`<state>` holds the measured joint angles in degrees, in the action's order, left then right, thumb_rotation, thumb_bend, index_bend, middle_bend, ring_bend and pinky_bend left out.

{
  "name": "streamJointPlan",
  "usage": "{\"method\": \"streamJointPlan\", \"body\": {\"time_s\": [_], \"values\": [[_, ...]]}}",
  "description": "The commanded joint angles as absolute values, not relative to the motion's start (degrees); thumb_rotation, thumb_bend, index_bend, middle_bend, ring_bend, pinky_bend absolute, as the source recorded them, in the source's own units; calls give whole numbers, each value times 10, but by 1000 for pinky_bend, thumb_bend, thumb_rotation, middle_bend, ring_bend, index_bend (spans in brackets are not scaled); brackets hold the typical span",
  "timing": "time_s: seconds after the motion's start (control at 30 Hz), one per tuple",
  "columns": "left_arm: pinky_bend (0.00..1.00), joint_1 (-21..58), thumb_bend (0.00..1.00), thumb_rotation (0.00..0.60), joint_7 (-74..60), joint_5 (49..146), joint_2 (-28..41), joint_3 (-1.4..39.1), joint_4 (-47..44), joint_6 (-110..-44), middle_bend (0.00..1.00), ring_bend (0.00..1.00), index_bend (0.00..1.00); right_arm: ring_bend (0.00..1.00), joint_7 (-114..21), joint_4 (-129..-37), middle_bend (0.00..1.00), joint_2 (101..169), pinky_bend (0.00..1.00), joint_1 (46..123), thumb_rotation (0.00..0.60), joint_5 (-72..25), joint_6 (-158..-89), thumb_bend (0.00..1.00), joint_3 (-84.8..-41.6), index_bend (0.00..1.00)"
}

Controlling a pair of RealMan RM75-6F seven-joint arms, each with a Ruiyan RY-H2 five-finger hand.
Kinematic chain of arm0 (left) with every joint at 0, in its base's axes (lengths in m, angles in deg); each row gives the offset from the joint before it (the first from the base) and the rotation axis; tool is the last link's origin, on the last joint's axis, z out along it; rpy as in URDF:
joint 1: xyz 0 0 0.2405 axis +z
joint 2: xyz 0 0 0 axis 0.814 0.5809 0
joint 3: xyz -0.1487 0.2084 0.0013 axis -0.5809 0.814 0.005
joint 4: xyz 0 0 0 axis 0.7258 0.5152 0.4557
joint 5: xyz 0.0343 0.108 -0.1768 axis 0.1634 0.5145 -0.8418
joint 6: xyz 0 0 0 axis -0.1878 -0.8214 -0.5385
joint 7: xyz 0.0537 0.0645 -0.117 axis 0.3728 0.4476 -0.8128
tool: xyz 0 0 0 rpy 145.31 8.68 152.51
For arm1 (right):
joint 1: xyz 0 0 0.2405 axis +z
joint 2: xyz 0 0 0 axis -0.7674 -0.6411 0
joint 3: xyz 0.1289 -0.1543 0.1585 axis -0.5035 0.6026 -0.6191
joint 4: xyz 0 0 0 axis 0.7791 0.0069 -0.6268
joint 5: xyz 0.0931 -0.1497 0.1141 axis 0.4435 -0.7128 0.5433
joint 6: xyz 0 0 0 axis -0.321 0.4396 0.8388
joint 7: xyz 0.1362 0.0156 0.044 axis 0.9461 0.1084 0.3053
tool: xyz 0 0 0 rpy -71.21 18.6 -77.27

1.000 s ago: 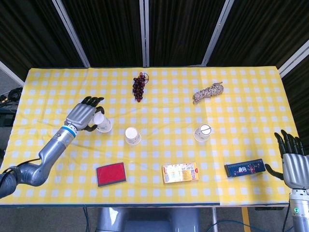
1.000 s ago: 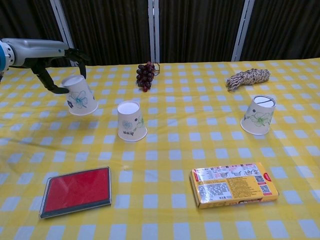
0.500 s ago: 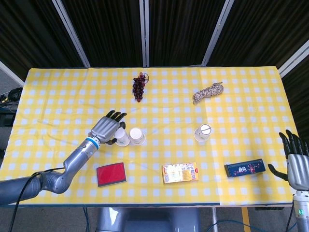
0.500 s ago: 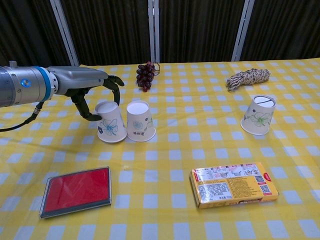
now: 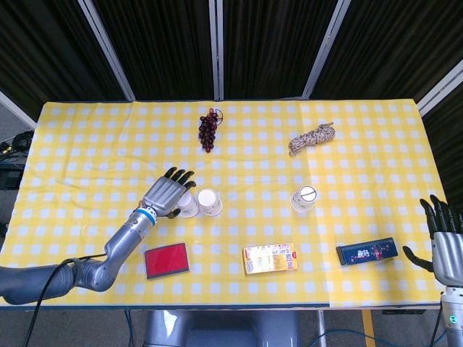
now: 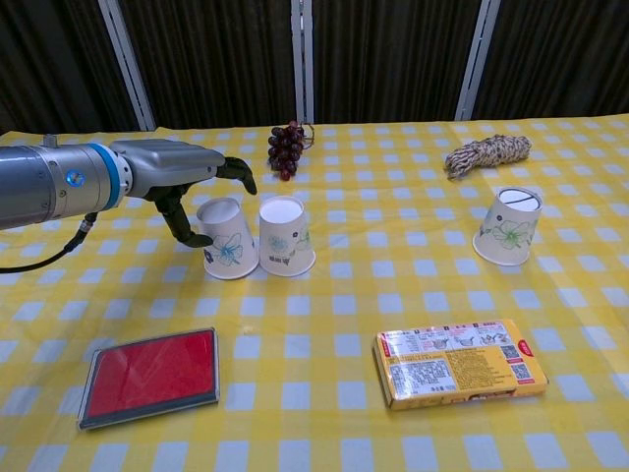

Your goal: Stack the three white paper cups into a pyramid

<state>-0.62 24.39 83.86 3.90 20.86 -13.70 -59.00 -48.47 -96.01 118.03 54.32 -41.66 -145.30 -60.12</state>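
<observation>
We had carried one cup [image 6: 225, 251] across with our left hand [image 6: 187, 172], which had let go of it, setting it touching a second cup [image 6: 285, 235]. The pyramid's base looked formed; the third cup [image 6: 509, 225] stood well apart. Our right hand [image 5: 448, 242] idled, fingers spread.

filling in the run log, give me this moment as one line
left hand: has let go of left cup | beside: middle cup, touching | third cup: apart, far right | right hand: open, idle | pyramid: not yet stacked

Present were three paper cups [image 6: 227, 250] [image 6: 285, 236] [image 6: 508, 227], one grape bunch [image 6: 286, 148], one rope coil [image 6: 486, 153], one red pad [image 6: 149, 375], one yellow box [image 6: 459, 362], one dark case [image 5: 367, 251].
</observation>
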Motion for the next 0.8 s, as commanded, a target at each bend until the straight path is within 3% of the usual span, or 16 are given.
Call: {"method": "streamJointPlan", "body": {"time_s": [0.03, 0.4, 0.8], "values": [[0, -2, 305, 600, 238, 845, 46, 209, -145, -597, 0, 0, 1, 0, -486, -960, 0, 1181, 60, 543, 600, -417, -1453, 82, -601, 38], [0, 68, 305, 600, 172, 922, 122, 225, -225, -682, 0, 0, 0, 0, -498, -958, 0, 1185, 60, 545, 600, -416, -1449, 83, -599, 38], [0, 238, 304, 600, 89, 1055, 186, 297, -250, -896, 0, 0, 0, 0, -544, -981, 0, 1196, 60, 588, 600, -409, -1400, 83, -616, 100]]}}
